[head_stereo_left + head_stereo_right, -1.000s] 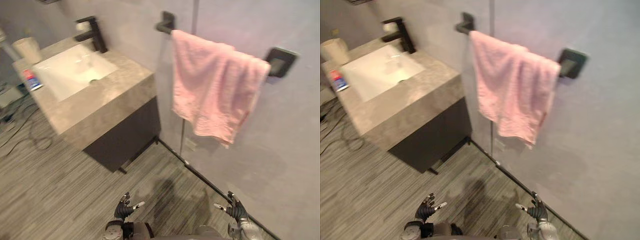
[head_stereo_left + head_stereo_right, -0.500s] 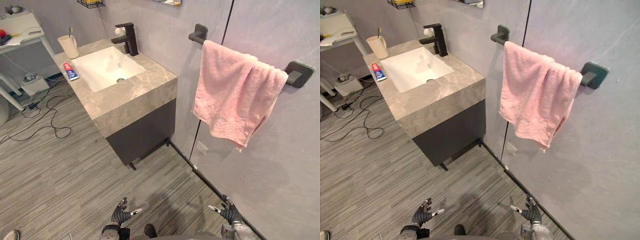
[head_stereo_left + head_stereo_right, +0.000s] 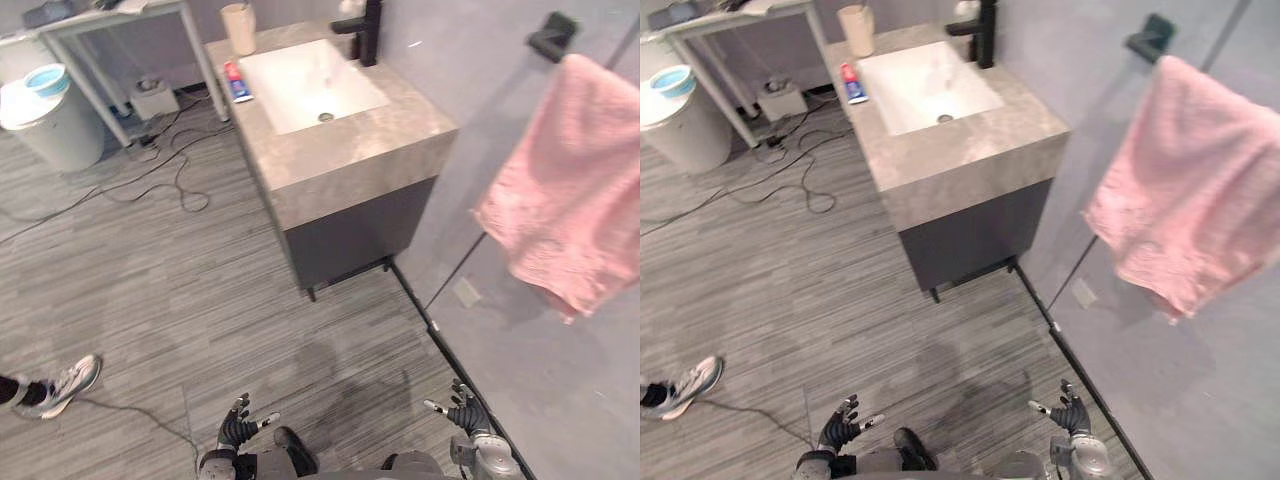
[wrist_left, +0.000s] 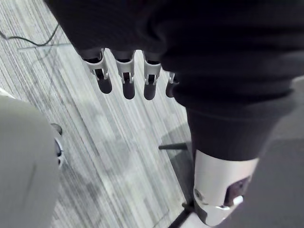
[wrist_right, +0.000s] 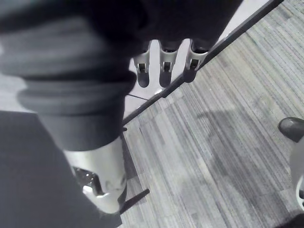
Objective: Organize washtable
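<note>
So the grey stone-topped bench [image 3: 350, 165] with its white sink [image 3: 300, 75] is well ahead of me. There's a red-and-blue toothpaste tube [image 3: 236, 82] and a beige cup [image 3: 239, 28] left of the sink. My left robot hand [image 3: 238, 428] and right robot hand [image 3: 466, 412] hang low over the grey plank floor [image 3: 150, 280], nowhere near it. Fingers are loosely spread and holding nothing.
</note>
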### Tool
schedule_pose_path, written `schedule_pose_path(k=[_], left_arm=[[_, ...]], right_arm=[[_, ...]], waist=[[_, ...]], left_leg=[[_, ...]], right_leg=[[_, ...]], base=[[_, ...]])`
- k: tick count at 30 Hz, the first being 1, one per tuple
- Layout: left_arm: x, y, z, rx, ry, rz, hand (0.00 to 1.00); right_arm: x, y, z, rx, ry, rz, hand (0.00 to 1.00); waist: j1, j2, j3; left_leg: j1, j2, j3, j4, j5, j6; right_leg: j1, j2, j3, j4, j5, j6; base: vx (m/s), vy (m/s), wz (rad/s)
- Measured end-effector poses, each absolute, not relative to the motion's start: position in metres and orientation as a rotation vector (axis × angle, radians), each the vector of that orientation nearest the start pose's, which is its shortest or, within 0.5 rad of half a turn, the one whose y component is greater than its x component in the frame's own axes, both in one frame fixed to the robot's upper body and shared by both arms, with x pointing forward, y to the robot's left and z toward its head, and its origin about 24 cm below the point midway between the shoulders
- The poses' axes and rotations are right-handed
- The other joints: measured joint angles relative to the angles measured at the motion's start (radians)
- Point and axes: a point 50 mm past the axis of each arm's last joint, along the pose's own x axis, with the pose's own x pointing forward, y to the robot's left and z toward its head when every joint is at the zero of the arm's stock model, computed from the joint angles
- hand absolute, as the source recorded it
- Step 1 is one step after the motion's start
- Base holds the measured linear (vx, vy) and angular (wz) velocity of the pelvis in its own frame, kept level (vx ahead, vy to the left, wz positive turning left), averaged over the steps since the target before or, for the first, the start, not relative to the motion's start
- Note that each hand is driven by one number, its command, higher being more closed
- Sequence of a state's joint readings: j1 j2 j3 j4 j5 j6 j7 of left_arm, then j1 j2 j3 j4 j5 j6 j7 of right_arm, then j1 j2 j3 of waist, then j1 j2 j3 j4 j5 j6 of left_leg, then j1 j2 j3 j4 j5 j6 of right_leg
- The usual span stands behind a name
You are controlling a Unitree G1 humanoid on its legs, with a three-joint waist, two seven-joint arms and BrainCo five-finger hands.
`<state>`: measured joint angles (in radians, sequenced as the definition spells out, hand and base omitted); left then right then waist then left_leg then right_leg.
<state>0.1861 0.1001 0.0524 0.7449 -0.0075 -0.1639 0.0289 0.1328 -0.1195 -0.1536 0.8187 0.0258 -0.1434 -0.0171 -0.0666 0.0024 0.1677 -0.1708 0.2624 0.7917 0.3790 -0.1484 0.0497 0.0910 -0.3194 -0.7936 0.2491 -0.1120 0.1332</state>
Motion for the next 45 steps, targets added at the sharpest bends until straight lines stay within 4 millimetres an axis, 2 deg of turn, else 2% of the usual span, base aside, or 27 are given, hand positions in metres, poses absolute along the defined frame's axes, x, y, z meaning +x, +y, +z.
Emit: schedule_pose_path(k=[3, 5, 7, 8, 9, 10, 12, 13, 14, 15, 18, 19, 20, 21, 22, 25, 26, 27, 28, 30, 34, 36, 37, 38, 39, 41, 45], left_arm=[[0.132, 0.204, -0.124, 0.066, 0.736, 0.164, 0.00], [0.131, 0.206, -0.124, 0.075, 0.739, 0.166, 0.00], [0.130, 0.206, -0.124, 0.086, 0.742, 0.155, 0.00], [0.129, 0.205, -0.125, 0.089, 0.746, 0.150, 0.00], [0.130, 0.207, -0.124, 0.112, 0.746, 0.125, 0.00], [0.130, 0.208, -0.124, 0.121, 0.745, 0.118, 0.00], [0.131, 0.203, -0.124, 0.130, 0.745, 0.094, 0.00], [0.131, 0.204, -0.122, 0.138, 0.731, 0.092, 0.00], [0.128, 0.206, -0.124, 0.144, 0.747, 0.097, 0.00], [0.128, 0.205, -0.124, 0.144, 0.745, 0.095, 0.00], [0.135, 0.194, -0.124, 0.133, 0.735, 0.059, 0.00], [0.135, 0.189, -0.126, 0.123, 0.741, 0.053, 0.00], [0.141, 0.196, -0.121, 0.150, 0.712, 0.048, 0.00], [0.144, 0.196, -0.121, 0.156, 0.711, 0.045, 0.00], [0.145, 0.201, -0.121, 0.170, 0.717, 0.053, 0.00], [0.145, 0.204, -0.120, 0.177, 0.717, 0.053, 0.00], [0.144, 0.204, -0.121, 0.176, 0.720, 0.055, 0.00], [0.141, 0.199, -0.124, 0.156, 0.740, 0.054, 0.00], [0.140, 0.198, -0.124, 0.152, 0.739, 0.056, 0.00], [0.140, 0.204, -0.122, 0.150, 0.730, 0.083, 0.00], [0.143, 0.205, -0.117, 0.141, 0.701, 0.095, 0.00], [0.144, 0.205, -0.116, 0.133, 0.692, 0.102, 0.00], [0.143, 0.204, -0.117, 0.128, 0.695, 0.104, 0.00], [0.137, 0.202, -0.119, 0.112, 0.711, 0.112, 0.00], [0.134, 0.199, -0.121, 0.101, 0.722, 0.112, 0.00], [0.139, 0.208, -0.117, 0.094, 0.696, 0.152, 0.00], [0.139, 0.213, -0.116, 0.106, 0.692, 0.152, 0.00]], right_arm=[[0.120, -0.208, -0.137, -0.003, 0.837, -0.235, 0.00], [0.122, -0.206, -0.137, -0.005, 0.834, -0.225, 0.00], [0.131, -0.210, -0.133, -0.028, 0.814, -0.218, 0.00], [0.134, -0.211, -0.132, -0.032, 0.806, -0.218, 0.00], [0.139, -0.206, -0.131, -0.030, 0.797, -0.199, 0.00], [0.140, -0.203, -0.131, -0.032, 0.798, -0.189, 0.00], [0.138, -0.201, -0.133, -0.041, 0.810, -0.171, 0.00], [0.138, -0.201, -0.129, -0.037, 0.787, -0.172, 0.00], [0.143, -0.201, -0.127, -0.041, 0.765, -0.171, 0.00], [0.143, -0.202, -0.126, -0.045, 0.764, -0.170, 0.00], [0.151, -0.217, -0.117, -0.069, 0.710, -0.192, 0.00], [0.151, -0.221, -0.117, -0.083, 0.711, -0.194, 0.00], [0.145, -0.223, -0.118, -0.078, 0.720, -0.210, 0.00], [0.136, -0.222, -0.122, -0.069, 0.745, -0.216, 0.00], [0.130, -0.218, -0.125, -0.047, 0.760, -0.227, 0.00], [0.124, -0.216, -0.127, -0.039, 0.776, -0.222, 0.00], [0.125, -0.215, -0.126, -0.038, 0.771, -0.221, 0.00], [0.128, -0.220, -0.122, -0.051, 0.753, -0.228, 0.00], [0.129, -0.221, -0.122, -0.051, 0.751, -0.229, 0.00], [0.127, -0.223, -0.122, -0.049, 0.756, -0.238, 0.00], [0.124, -0.225, -0.123, -0.013, 0.757, -0.280, 0.00], [0.121, -0.228, -0.124, 0.002, 0.761, -0.306, 0.00], [0.121, -0.230, -0.124, 0.005, 0.762, -0.315, 0.00], [0.119, -0.236, -0.123, -0.010, 0.762, -0.325, 0.00], [0.118, -0.237, -0.123, -0.014, 0.768, -0.324, 0.00], [0.113, -0.218, -0.130, 0.035, 0.799, -0.299, 0.00], [0.124, -0.213, -0.126, 0.039, 0.759, -0.272, 0.00]], waist=[[0.005, -0.024, 0.003], [0.012, -0.022, 0.005], [0.036, 0.020, 0.022], [0.037, 0.035, 0.026], [0.038, 0.022, 0.040], [0.030, 0.013, 0.045], [0.010, -0.005, 0.059], [0.004, 0.011, 0.064], [-0.002, -0.002, 0.091], [-0.002, -0.011, 0.091], [-0.006, 0.039, 0.121], [-0.010, 0.025, 0.130], [-0.035, 0.032, 0.121], [-0.040, 0.018, 0.135], [-0.032, -0.011, 0.128], [-0.053, 0.001, 0.122], [-0.053, 0.000, 0.121], [-0.064, 0.034, 0.136], [-0.053, 0.043, 0.138], [-0.032, 0.016, 0.141], [-0.032, -0.011, 0.148], [-0.028, -0.010, 0.148], [-0.022, -0.012, 0.148], [-0.018, 0.013, 0.137], [-0.011, 0.023, 0.133], [-0.013, -0.035, 0.112], [0.000, -0.058, 0.098]], left_leg=[[-0.046, -0.123, -0.104, 0.026, -0.024, 0.038], [-0.069, -0.138, -0.130, 0.078, -0.036, 0.040], [-0.095, -0.139, -0.192, 0.163, -0.129, 0.036], [-0.091, -0.147, -0.212, 0.155, -0.162, 0.046], [-0.085, -0.198, -0.246, 0.134, -0.182, 0.067], [-0.075, -0.226, -0.260, 0.107, -0.181, 0.067], [-0.003, -0.285, -0.258, 0.004, -0.186, 0.039], [0.006, -0.246, -0.312, 0.069, -0.208, 0.054], [0.051, -0.295, -0.319, 0.044, -0.204, 0.074], [0.062, -0.303, -0.321, 0.033, -0.204, 0.073], [0.124, -0.332, -0.356, -0.066, -0.192, 0.045], [0.166, -0.334, -0.332, -0.090, -0.245, -0.042], [0.169, -0.277, -0.369, -0.039, -0.229, -0.014], [0.177, -0.300, -0.375, -0.034, -0.231, 0.036], [0.230, -0.325, -0.390, -0.070, -0.230, 0.032], [0.271, -0.319, -0.409, 0.012, -0.246, -0.008], [0.253, -0.300, -0.384, 0.094, -0.256, -0.028], [0.195, -0.202, -0.325, 0.385, -0.237, -0.070], [0.167, -0.153, -0.309, 0.498, -0.175, -0.086], [0.102, -0.041, -0.284, 0.687, -0.172, -0.079], [-0.003, 0.034, -0.319, 0.558, -0.173, -0.086], [-0.073, 0.007, -0.354, 0.380, -0.166, -0.098], [-0.108, -0.055, -0.436, 0.199, -0.130, -0.138], [-0.102, -0.106, -0.562, -0.039, -0.026, -0.181], [-0.084, -0.122, -0.602, -0.071, 0.130, -0.180], [-0.098, -0.171, -0.590, -0.008, 0.097, -0.106], [-0.071, -0.169, -0.513, 0.096, -0.042, -0.048]], right_leg=[[0.050, -0.048, -0.039, -0.071, 0.024, 0.031], [0.067, -0.050, -0.039, -0.083, 0.033, 0.025], [0.062, -0.095, -0.041, 0.055, 0.038, 0.035], [0.037, -0.122, -0.026, 0.136, 0.023, 0.008], [-0.043, -0.185, 0.080, 0.312, -0.039, -0.114], [-0.071, -0.180, 0.153, 0.352, -0.065, -0.124], [-0.145, -0.105, 0.350, 0.412, -0.141, -0.086], [-0.186, -0.042, 0.385, 0.469, -0.186, -0.073], [-0.229, -0.024, 0.403, 0.499, -0.235, -0.060], [-0.242, -0.017, 0.405, 0.499, -0.239, -0.064], [-0.387, 0.104, 0.354, 0.423, -0.234, -0.082], [-0.423, 0.127, 0.334, 0.303, -0.196, -0.104], [-0.447, 0.138, 0.311, 0.250, -0.145, -0.089], [-0.451, 0.126, 0.325, 0.245, -0.114, -0.096], [-0.468, 0.124, 0.385, 0.279, -0.077, -0.122], [-0.457, 0.184, 0.363, 0.365, -0.109, -0.188], [-0.446, 0.212, 0.351, 0.359, -0.115, -0.216], [-0.371, 0.272, 0.377, 0.314, -0.116, -0.290], [-0.345, 0.284, 0.400, 0.300, -0.122, -0.288], [-0.229, 0.277, 0.497, 0.224, -0.125, -0.278], [-0.072, 0.203, 0.583, 0.102, -0.143, -0.177], [-0.038, 0.160, 0.627, 0.074, -0.152, -0.140], [-0.028, 0.125, 0.661, 0.071, -0.171, -0.097], [-0.027, 0.122, 0.699, 0.071, -0.190, -0.040], [-0.022, 0.118, 0.734, 0.071, -0.199, -0.021], [-0.033, 0.107, 0.790, 0.040, -0.187, -0.006], [-0.087, 0.082, 0.861, 0.144, -0.107, 0.020]], base=[[0.09, 0.382, 1.00], [0.05, 0.255, 0.72], [0.02, 0.287, 0.51], [-0.05, 0.388, 0.43], [-0.07, 0.320, 0.55], [-0.05, 0.253, 0.91], [0.09, 0.127, 0.84], [0.29, -0.028, 0.70], [0.27, -0.059, 0.57], [0.18, -0.002, 0.38], [0.14, 0.140, 0.28], [0.36, 0.137, 0.81], [0.40, 0.044, 1.04], [0.42, -0.025, 1.15], [0.43, -0.038, 0.98], [0.50, -0.022, 0.60], [0.68, -0.020, 0.14], [0.57, 0.044, -0.12], [0.67, 0.114, -0.53], [0.60, 0.164, -0.84], [0.45, 0.233, -0.50], [0.43, 0.374, -0.61], [0.41, 0.476, -0.80], [0.49, 0.576, -1.01], [0.42, 0.496, -1.00], [0.42, 0.346, -0.46], [0.32, 0.276, -0.62]])
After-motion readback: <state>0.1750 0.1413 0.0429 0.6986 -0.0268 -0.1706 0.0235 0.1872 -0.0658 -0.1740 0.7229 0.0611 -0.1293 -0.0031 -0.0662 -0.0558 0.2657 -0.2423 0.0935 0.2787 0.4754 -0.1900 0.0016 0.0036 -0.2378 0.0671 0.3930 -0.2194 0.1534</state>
